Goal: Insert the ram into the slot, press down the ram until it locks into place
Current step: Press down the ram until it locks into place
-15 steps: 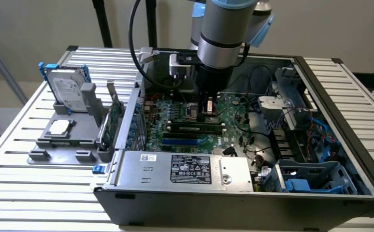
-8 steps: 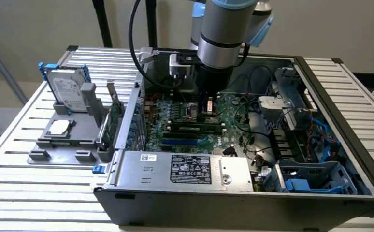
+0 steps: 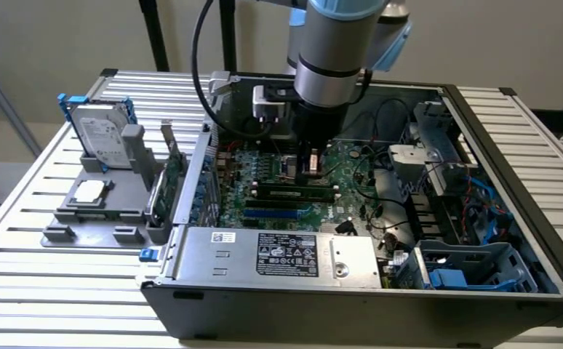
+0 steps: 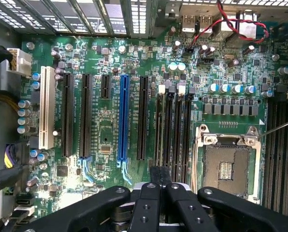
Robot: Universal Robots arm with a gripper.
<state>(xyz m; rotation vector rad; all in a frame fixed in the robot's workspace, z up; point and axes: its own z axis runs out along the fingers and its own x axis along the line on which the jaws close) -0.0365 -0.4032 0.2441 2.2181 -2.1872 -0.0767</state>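
Starting at the tool [image 4: 160, 176]: how do its fingers stand?

Pressed together, tip against tip, with nothing visible between them. In the exterior view the tool [image 3: 310, 166] hangs straight down from the arm inside the open computer case [image 3: 359, 305], low over the motherboard [image 4: 110, 72].

What lies right beneath it?

A bank of parallel black memory sockets. From the wrist, the closed tips sit over one end of that bank, about in line with the slot [image 4: 160, 125] on the side nearest the blue slot [image 4: 123, 118].

And the ram?

In the exterior view the ram [image 3: 296, 192] lies lengthwise along the black sockets, just in front of the tool and level with the board. Whether its latches have caught, I cannot tell. From the wrist I cannot pick it out among the sockets.

What surrounds that?

The open processor socket [image 4: 227, 169] sits on the far side of the bank from the blue slot. A silver power supply [image 3: 272, 254] fills the near edge of the case. Off to the exterior view's left, a hard drive [image 3: 102, 134] stands in a grey holder on the slatted worktop [image 3: 29, 218].
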